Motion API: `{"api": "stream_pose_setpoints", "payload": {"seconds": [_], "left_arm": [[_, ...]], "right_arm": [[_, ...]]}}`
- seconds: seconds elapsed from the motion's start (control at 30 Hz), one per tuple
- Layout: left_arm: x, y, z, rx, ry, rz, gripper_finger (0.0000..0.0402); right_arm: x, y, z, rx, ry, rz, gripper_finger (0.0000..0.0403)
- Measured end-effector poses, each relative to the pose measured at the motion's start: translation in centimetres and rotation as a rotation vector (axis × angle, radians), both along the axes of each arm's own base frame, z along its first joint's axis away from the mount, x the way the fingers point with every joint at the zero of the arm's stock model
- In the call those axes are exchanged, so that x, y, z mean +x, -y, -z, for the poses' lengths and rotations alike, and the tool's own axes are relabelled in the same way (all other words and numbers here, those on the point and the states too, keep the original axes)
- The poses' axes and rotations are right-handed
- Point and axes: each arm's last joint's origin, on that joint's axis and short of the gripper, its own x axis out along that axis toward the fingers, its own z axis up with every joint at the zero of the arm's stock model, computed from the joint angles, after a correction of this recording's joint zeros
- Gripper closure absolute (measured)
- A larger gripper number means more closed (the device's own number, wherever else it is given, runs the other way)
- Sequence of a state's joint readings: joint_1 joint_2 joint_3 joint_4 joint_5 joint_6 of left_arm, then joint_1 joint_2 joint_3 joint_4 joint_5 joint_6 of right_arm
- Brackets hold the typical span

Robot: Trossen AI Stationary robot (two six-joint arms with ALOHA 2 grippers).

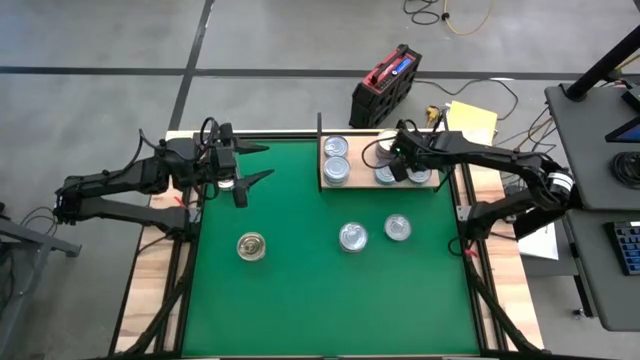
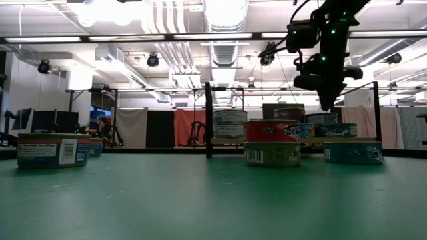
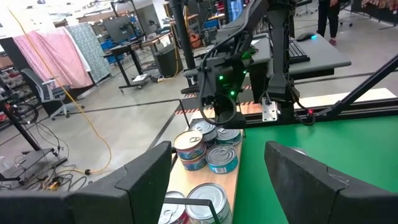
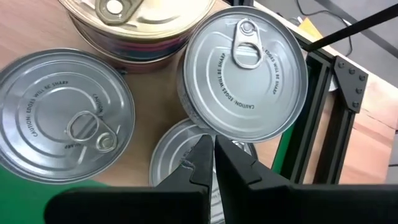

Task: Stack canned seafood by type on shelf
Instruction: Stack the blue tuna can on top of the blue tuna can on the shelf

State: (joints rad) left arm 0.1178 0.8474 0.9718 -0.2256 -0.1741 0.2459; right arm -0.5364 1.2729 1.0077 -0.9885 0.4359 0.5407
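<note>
The shelf (image 1: 362,160), a pale wooden board, lies at the mat's far edge and carries several tins of canned seafood (image 1: 336,170). In the right wrist view they show as silver-lidded tins (image 4: 65,115), one raised silver-lidded tin (image 4: 245,74) and a gold-lidded tin (image 4: 137,18). My right gripper (image 4: 211,146) is shut and slants down over the shelf's right-hand tins (image 1: 418,175). The low view shows it (image 2: 327,103) just above them. My left gripper (image 1: 258,163) hangs open over the mat's far left, level, with nothing between its fingers.
Four loose tins stand on the green mat (image 1: 300,290): a gold-lidded one (image 1: 252,246) at the left, one partly hidden under the left gripper and two silver-lidded ones (image 1: 352,237) (image 1: 398,228) nearer the shelf. A black upright post (image 1: 319,150) stands at the shelf's left end. The mat's near half is bare.
</note>
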Motion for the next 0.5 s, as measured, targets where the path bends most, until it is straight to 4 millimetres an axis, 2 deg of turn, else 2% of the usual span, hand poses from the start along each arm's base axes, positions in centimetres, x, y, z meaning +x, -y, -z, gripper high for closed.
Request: {"api": "stream_pose_setpoints", "payload": {"seconds": [0.5], "left_arm": [[0.0,0.0,0.0,0.0,0.0,0.0,0.0159]], "right_arm": [[0.23,0.25,0.73,-0.01,0.037,-0.019,0.0394]]}}
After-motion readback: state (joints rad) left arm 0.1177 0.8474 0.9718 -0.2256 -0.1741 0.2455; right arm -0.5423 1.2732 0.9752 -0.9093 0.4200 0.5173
